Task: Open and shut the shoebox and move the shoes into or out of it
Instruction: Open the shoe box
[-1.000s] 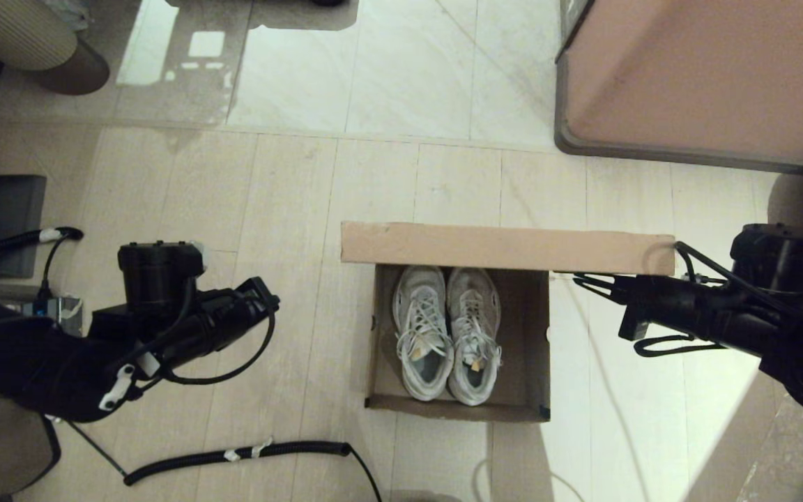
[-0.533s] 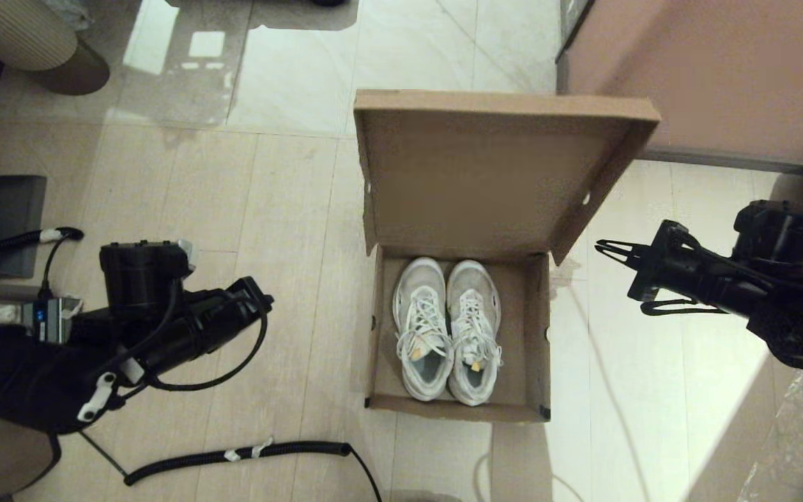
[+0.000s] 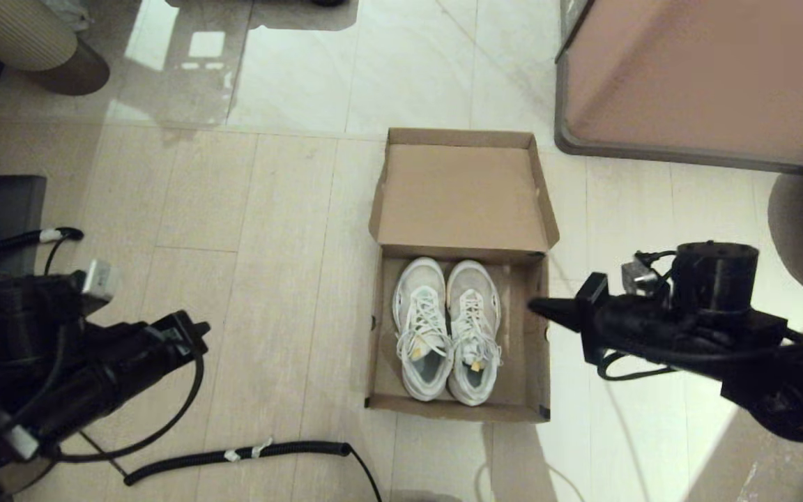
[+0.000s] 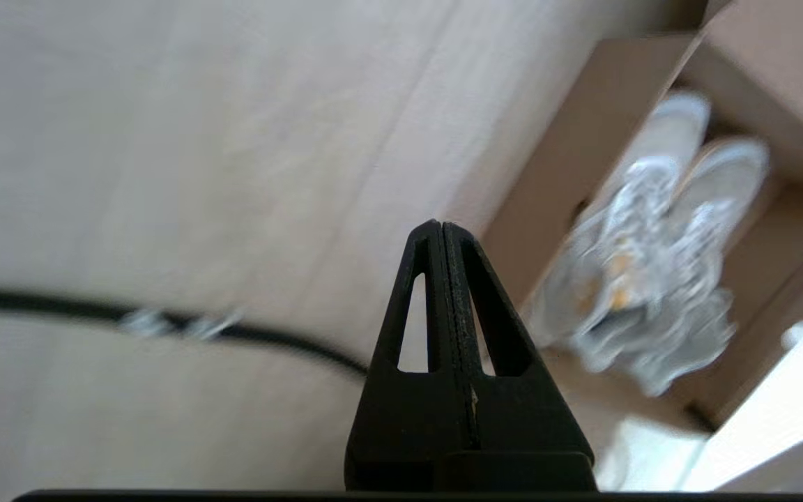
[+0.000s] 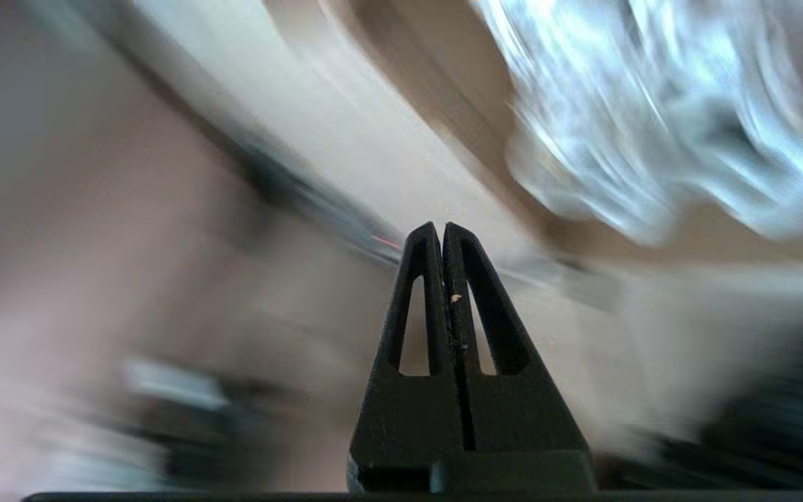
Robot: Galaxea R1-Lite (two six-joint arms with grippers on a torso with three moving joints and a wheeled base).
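The brown cardboard shoebox (image 3: pixel 531 348) stands open on the floor at the centre, its lid (image 3: pixel 463 199) folded flat back on the far side. The white sneakers (image 3: pixel 447 330) lie side by side inside it, toes pointing away from me; the left wrist view shows the sneakers (image 4: pixel 659 244) too. My right gripper (image 3: pixel 535 307) is shut and empty, its tip over the box's right wall. My left gripper (image 3: pixel 196 328) is shut and empty, well to the left of the box over bare floor. In the wrist views both the left gripper (image 4: pixel 441 226) and the right gripper (image 5: pixel 441 228) have their fingers pressed together.
A large pinkish-brown furniture block with a grey rim (image 3: pixel 701 77) stands at the far right. A black corrugated cable (image 3: pixel 234 454) runs along the floor in front of the box. A dark flat object (image 3: pixel 1 209) and a striped round object (image 3: pixel 25 38) sit at the left.
The lid swung from upright over the box to lying flat on the far side. My right gripper moved left to the box's right wall. My left arm drew back to the left.
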